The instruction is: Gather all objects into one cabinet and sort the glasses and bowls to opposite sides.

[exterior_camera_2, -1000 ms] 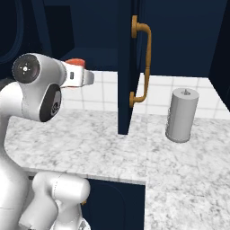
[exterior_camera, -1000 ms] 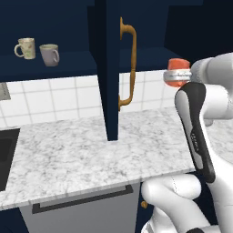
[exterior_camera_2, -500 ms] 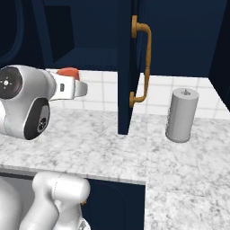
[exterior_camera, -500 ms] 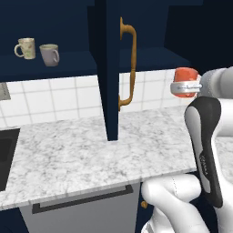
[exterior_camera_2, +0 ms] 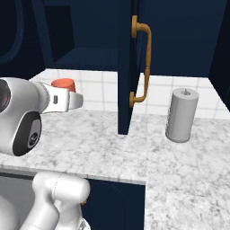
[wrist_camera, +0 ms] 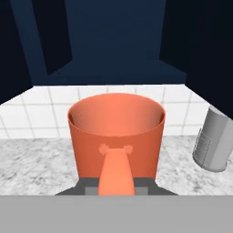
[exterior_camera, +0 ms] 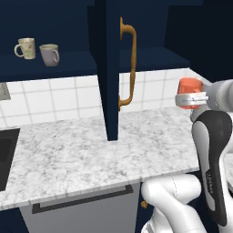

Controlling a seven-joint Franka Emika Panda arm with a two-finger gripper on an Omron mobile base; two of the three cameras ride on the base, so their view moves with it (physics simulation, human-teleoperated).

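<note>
My gripper [exterior_camera: 191, 98] is shut on the orange-red cup [exterior_camera: 189, 87], holding it upright in the air above the right part of the marble counter, right of the open cabinet door [exterior_camera: 110, 68]. In the right base view the cup [exterior_camera_2: 63, 84] rides on the gripper [exterior_camera_2: 68, 99] at the left. The hand view looks into the cup [wrist_camera: 116, 129], its handle towards me above the gripper [wrist_camera: 116, 185]. A cream patterned mug [exterior_camera: 26, 48] and a grey mug [exterior_camera: 50, 54] stand side by side on the navy cabinet's shelf [exterior_camera: 73, 61]. The bowls are out of view.
The door's curved brass handle [exterior_camera: 130, 63] sticks out towards the cup's side. A grey cylinder [exterior_camera_2: 181, 115] stands on the counter [exterior_camera_2: 108, 143] right of the door. A dark sink edge [exterior_camera: 4, 154] lies far left. White tiles back the counter.
The arm has carried the cup downward and away from the cabinet, to the right in the left base view. The mugs and door have not moved.
</note>
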